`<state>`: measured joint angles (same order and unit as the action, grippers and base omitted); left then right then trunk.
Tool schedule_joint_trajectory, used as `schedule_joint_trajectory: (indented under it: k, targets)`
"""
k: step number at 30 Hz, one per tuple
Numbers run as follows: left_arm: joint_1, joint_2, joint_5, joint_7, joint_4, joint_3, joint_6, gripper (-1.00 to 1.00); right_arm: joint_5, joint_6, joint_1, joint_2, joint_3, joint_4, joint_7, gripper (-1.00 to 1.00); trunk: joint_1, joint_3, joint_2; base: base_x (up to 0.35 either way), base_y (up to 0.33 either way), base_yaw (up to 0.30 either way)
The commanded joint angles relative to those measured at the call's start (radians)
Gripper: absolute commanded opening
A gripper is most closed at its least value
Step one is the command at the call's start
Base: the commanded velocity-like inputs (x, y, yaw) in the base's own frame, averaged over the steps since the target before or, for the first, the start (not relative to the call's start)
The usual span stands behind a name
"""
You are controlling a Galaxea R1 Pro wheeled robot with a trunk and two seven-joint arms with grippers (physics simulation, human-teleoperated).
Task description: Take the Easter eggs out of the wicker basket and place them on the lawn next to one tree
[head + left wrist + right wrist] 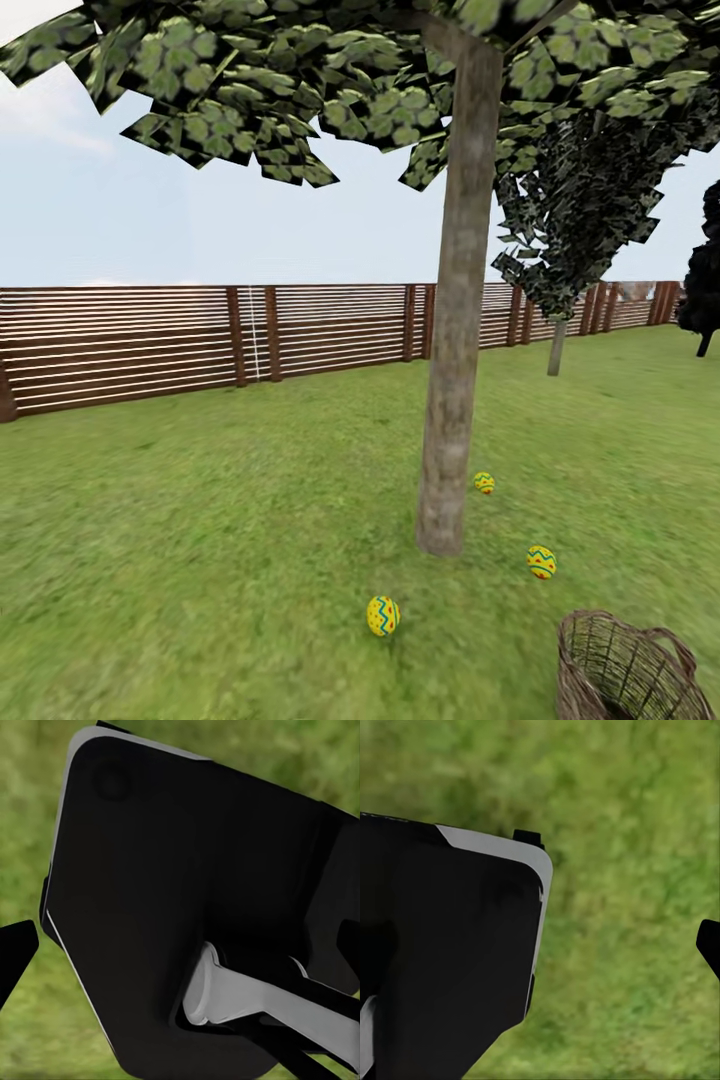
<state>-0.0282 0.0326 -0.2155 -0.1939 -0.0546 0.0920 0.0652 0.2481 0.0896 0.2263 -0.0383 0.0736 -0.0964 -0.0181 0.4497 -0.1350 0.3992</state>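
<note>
Now that three Easter eggs (pixel 383 615) (pixel 541 561) (pixel 484 483) are seen on the lawn (pixel 200 540) around the tree (pixel 455 330), the wicker basket (pixel 625 668) at lower right should be checked empty; neither hand's state can be told.

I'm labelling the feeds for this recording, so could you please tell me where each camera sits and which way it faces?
Head view: on the robot's head, facing forward and down at the tree, three eggs, the basket and the fence; none of the robot's body is visible.
Left wrist view: near the left gripper, facing down at the lawn; a black robot part blocks most of it.
Right wrist view: near the right gripper, facing the lawn; a black robot part shows.
All three views share the lawn.
</note>
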Motion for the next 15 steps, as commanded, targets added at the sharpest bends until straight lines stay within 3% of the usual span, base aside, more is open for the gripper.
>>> schedule_joint_trajectory:
  k: [1,6,15]
  targets:
    - [-0.001,0.001,-0.005,-0.004,-0.002,0.008,0.004,1.0,0.009,0.001,0.001,-0.001,0.008,-0.001,-0.002,1.0,0.0,0.001,0.001,0.0,0.0,0.021]
    - [-0.001,0.001,-0.005,-0.004,-0.002,0.008,0.004,1.0,0.008,0.002,0.001,-0.002,0.008,0.0,-0.003,1.0,0.0,0.002,0.001,0.0,0.0,-0.073]
    - [-0.001,-0.001,-0.004,-0.004,-0.002,0.008,0.004,1.0,0.008,0.002,0.001,-0.003,0.008,0.0,-0.003,1.0,0.0,0.01,0.001,0.0,0.0,-0.234]
